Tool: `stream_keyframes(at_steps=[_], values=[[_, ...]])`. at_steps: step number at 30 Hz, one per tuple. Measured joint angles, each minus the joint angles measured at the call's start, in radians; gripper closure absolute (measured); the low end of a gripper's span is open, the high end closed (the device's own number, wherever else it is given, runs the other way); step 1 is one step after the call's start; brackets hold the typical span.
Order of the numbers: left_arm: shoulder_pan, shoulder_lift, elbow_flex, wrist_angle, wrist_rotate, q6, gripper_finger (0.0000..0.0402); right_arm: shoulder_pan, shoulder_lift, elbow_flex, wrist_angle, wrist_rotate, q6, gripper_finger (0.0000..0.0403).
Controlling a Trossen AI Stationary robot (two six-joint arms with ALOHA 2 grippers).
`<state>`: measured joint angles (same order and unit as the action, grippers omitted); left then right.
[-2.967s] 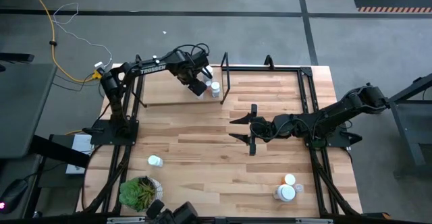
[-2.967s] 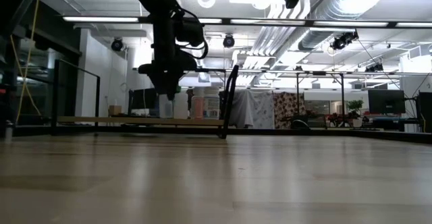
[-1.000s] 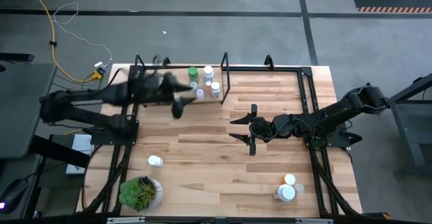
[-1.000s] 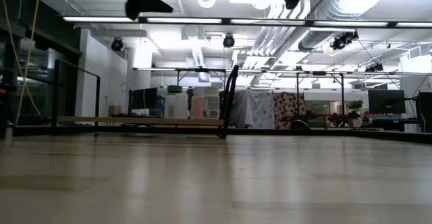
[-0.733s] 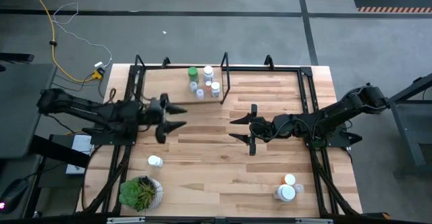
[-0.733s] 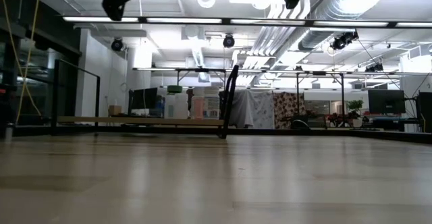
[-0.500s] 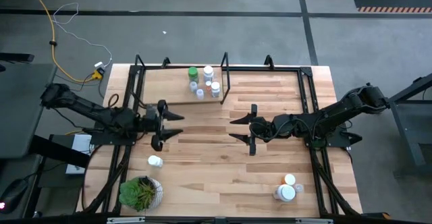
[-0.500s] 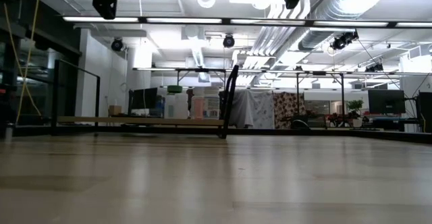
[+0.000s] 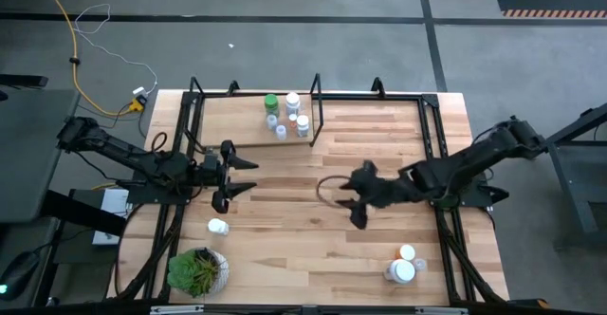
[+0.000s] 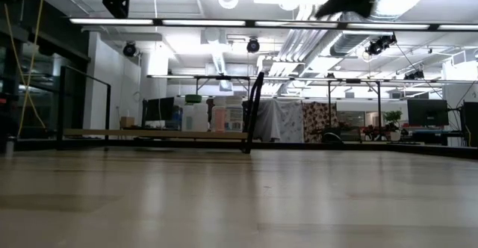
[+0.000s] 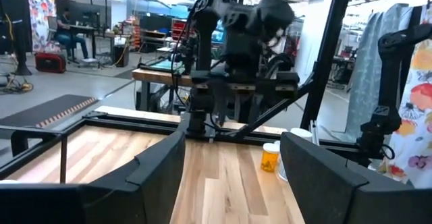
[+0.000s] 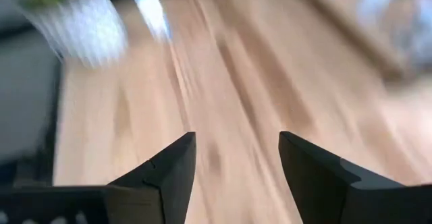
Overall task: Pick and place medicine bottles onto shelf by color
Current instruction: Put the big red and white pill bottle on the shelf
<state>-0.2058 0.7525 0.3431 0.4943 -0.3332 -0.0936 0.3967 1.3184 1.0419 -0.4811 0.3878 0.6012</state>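
The shelf [image 9: 248, 125] stands at the table's far left; in the low view it is the light plank [image 10: 157, 134]. At its right end stand a green bottle [image 9: 271, 101] and several white bottles [image 9: 292, 100]. A white bottle [image 9: 218, 226] lies on its side near the plant. An orange bottle [image 9: 406, 253] and a white one [image 9: 402, 271] stand near the right corner; the left wrist view shows the orange one [image 11: 270, 158]. My left gripper [image 9: 244, 176] [image 11: 231, 140] is open over the left middle. My right gripper [image 9: 343, 199] [image 12: 236, 140] is open over the table's middle, blurred.
A potted plant [image 9: 197, 269] stands at the near left corner. Black frame rods [image 9: 432, 125] run along the table's right and far sides. Bare wood [image 9: 294, 239] lies between the two grippers and the near edge.
My left gripper has drawn back from over the shelf toward the near left, then stopped, open and holding nothing. My right gripper, still until half a second ago, has swung toward the near edge and turned, and shows blurred.
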Motion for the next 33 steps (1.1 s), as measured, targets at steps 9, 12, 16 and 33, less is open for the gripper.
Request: stream_keyframes(at_steps=[9,12,16,33], values=[[0.000,0.001,0.000,-0.004,0.016,-0.001,0.0167,0.295,0.108,0.256,-0.522,-0.153,0.597,0.0198],[0.000,0.001,0.000,-0.004,0.016,-0.002,0.0167,0.386,0.147,0.337,-0.616,-0.157,0.773,0.0199],[0.000,0.001,0.000,-0.004,0.016,-0.007,0.0167,0.469,0.208,0.454,-0.766,-0.194,0.990,0.0198],[0.001,0.001,0.000,-0.003,0.008,0.053,0.0167,0.602,0.406,0.680,-0.993,-0.269,1.228,0.0198]])
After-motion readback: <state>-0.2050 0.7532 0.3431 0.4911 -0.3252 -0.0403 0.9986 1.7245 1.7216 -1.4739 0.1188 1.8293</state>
